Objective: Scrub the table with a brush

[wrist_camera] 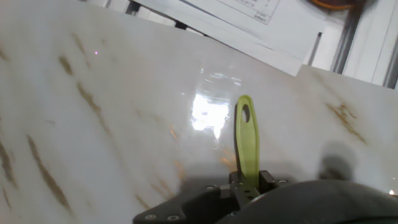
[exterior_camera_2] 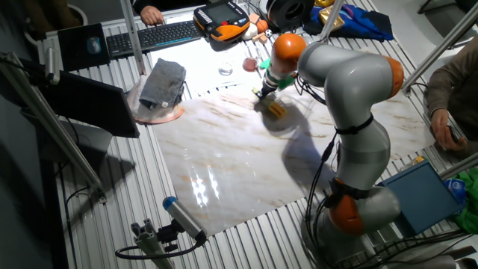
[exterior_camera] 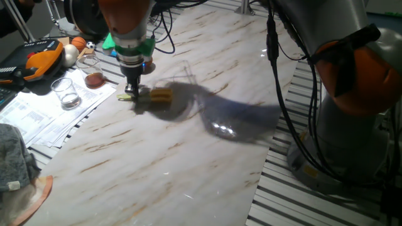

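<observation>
One fixed view: gripper (exterior_camera: pixel 132 91) lowered near the far-left part of the table (exterior_camera: pixel 157 157), fingers clenched on the pale handle of the brush (exterior_camera: pixel 152 95); handle end protruding to the left of the fingers, yellow-orange head lying on the marble just to the right, within a dark shadow. Off the table's left edge, printed sheets (exterior_camera: pixel 47 110) bearing two clear glasses (exterior_camera: pixel 66 93), with an orange-and-black handheld unit (exterior_camera: pixel 39 58) farther back. The other fixed view: same grasp seen from the opposite side, gripper (exterior_camera_2: pixel 263 93) and brush (exterior_camera_2: pixel 275 109) close to the table's (exterior_camera_2: pixel 224 161) far edge; a grey cloth (exterior_camera_2: pixel 162 82) on a round mat beside the tabletop and a keyboard (exterior_camera_2: pixel 153 35) beyond. Hand view: yellow-green handle (wrist_camera: pixel 245 140) with a hanging hole near its tip, pinched between two dark fingers (wrist_camera: pixel 268 179) at the lower edge, extending over the glossy streaked table (wrist_camera: pixel 93 124); brush head not visible, printed sheets (wrist_camera: pixel 249 25) beyond the far edge.
</observation>
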Available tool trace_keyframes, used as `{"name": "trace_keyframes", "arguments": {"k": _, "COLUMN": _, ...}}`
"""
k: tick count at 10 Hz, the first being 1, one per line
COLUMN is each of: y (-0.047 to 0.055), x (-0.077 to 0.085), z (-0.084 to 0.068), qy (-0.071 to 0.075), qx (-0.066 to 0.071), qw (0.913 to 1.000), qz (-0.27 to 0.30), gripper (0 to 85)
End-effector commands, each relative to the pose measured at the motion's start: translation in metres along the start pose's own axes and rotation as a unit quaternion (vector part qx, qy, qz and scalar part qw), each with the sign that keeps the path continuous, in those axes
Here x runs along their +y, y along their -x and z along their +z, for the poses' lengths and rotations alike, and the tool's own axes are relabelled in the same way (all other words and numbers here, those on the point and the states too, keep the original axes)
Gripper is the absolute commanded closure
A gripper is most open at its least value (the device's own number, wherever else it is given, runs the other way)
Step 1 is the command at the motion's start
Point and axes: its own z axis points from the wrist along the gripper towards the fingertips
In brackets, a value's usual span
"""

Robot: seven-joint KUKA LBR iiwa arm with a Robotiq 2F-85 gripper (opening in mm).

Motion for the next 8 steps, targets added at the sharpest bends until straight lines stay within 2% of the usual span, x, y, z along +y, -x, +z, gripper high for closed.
{"name": "trace_keyframes", "arguments": {"k": 1, "y": -0.001, "x": -0.005, "z": -0.001, "qy": 0.001, "qx": 0.0, "qw": 1.0, "qz": -0.004, "gripper": 85.0}}
{"name": "trace_keyframes", "arguments": {"k": 3, "y": -0.007, "x": -0.021, "z": 0.0, "qy": 0.003, "qx": -0.003, "qw": 0.9998, "qz": -0.019, "gripper": 85.0}}
{"name": "trace_keyframes", "arguments": {"k": 5, "y": -0.01, "x": -0.028, "z": 0.0, "qy": 0.007, "qx": -0.006, "qw": 0.9997, "qz": -0.023, "gripper": 85.0}}
{"name": "trace_keyframes", "arguments": {"k": 8, "y": -0.006, "x": -0.017, "z": 0.0, "qy": 0.011, "qx": -0.003, "qw": 0.9999, "qz": -0.013, "gripper": 85.0}}
